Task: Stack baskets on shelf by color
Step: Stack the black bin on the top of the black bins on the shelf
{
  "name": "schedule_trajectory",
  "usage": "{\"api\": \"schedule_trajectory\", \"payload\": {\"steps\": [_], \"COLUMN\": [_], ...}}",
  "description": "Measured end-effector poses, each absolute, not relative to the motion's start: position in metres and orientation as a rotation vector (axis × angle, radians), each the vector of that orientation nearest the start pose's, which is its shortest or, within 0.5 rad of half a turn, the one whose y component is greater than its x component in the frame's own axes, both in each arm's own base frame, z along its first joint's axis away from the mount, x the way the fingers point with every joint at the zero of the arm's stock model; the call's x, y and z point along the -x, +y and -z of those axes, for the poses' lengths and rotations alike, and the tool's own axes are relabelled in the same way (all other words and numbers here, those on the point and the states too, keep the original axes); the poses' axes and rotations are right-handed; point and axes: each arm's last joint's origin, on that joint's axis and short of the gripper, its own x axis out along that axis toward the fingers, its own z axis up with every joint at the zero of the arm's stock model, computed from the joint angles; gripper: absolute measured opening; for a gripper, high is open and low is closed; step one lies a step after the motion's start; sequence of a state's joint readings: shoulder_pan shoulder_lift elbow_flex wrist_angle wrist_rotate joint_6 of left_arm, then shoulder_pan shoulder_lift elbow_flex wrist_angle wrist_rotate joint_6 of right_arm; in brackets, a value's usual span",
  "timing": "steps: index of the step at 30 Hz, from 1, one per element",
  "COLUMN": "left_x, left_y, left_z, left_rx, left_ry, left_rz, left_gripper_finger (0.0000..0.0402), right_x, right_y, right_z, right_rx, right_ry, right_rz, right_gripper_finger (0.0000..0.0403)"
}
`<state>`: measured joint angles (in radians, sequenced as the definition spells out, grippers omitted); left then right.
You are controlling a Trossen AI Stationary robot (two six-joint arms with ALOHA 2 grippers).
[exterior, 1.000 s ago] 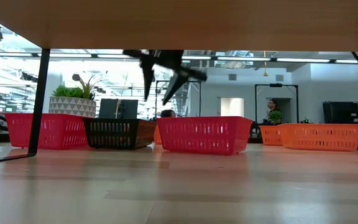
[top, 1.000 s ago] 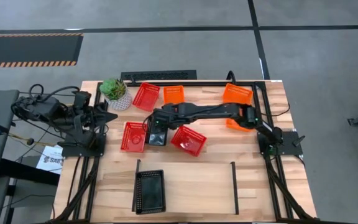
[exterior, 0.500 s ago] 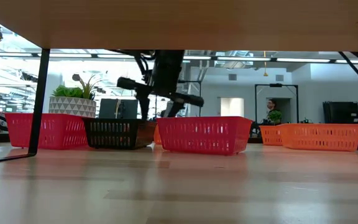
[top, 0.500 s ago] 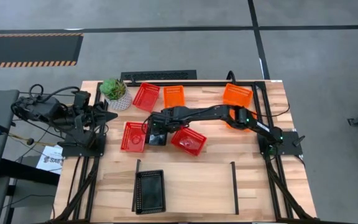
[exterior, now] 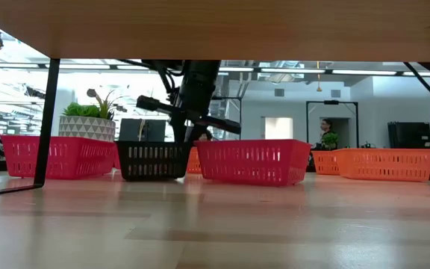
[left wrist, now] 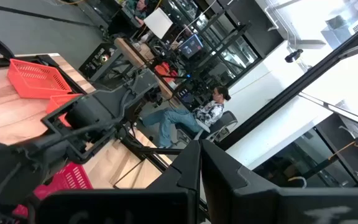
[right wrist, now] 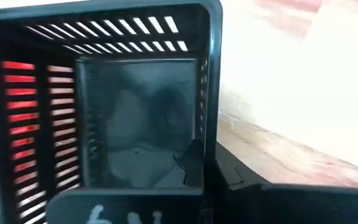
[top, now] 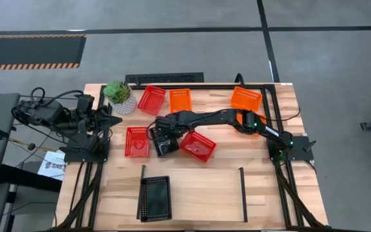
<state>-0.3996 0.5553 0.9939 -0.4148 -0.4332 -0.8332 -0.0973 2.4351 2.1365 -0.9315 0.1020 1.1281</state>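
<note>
Gripping the light, stiff black basket by its thin rim, your right gripper has its fingers clamped on that wall mid-tabletop between red baskets, so lift gently.

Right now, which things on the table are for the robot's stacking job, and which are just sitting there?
For the job:
- black basket, which the right gripper is shut on
- black basket on the shelf
- shelf
- red baskets
- orange baskets

Just sitting there:
- potted plant
- left gripper, parked at the table's left edge
</note>
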Motion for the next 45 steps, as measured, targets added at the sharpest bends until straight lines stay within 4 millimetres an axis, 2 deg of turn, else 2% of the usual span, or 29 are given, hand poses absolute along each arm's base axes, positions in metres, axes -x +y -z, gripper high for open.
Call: {"api": "schedule_trajectory", "payload": {"steps": [4, 8, 12, 16, 18, 21, 26, 32, 35, 40, 45], "left_x": [-0.084, -0.084, -0.084, -0.084, -0.084, -0.084, -0.084, -0.084, -0.084, -0.084, -0.084], "left_y": [-0.022, -0.022, -0.022, -0.023, -0.022, -0.022, -0.022, -0.021, -0.021, -0.021, -0.019], "left_z": [-0.403, -0.403, -0.403, -0.403, -0.403, -0.403, -0.403, -0.403, -0.403, -0.403, -0.402], "left_rx": [0.843, 0.843, 0.843, 0.843, 0.843, 0.843, 0.838, 0.837, 0.837, 0.836, 0.83], "left_ry": [-0.035, -0.033, -0.032, -0.032, -0.033, -0.033, -0.035, -0.048, -0.052, -0.06, -0.068], "left_rz": [-0.022, -0.016, -0.015, -0.015, -0.015, -0.015, -0.019, -0.049, -0.058, -0.078, -0.124], "left_gripper_finger": [0.0, 0.0, 0.0, 0.0, 0.0, 0.0, 0.0, 0.0, 0.0, 0.0, 0.0], "right_x": [-0.496, -0.484, -0.464, -0.436, -0.42, -0.398, -0.372, -0.368, -0.373, -0.386, -0.402], "right_y": [-0.065, -0.078, -0.086, -0.084, -0.078, -0.058, -0.01, 0.055, 0.088, 0.136, 0.174], "right_z": [-0.189, -0.221, -0.268, -0.325, -0.355, -0.393, -0.435, -0.457, -0.458, -0.44, -0.414], "right_rx": [-0.986, -0.975, -0.936, -0.932, -0.924, -0.915, -0.932, -0.947, -0.965, -0.981, -1.021], "right_ry": [0.956, 0.914, 0.851, 0.74, 0.668, 0.57, 0.431, 0.298, 0.248, 0.242, 0.264], "right_rz": [0.854, 0.852, 0.843, 0.795, 0.778, 0.72, 0.618, 0.422, 0.35, 0.293, 0.253], "right_gripper_finger": [0.0011, 0.001, 0.0007, 0.0011, 0.0012, 0.0006, 0.0013, 0.0007, 0.0015, 0.0007, 0.0015]}}
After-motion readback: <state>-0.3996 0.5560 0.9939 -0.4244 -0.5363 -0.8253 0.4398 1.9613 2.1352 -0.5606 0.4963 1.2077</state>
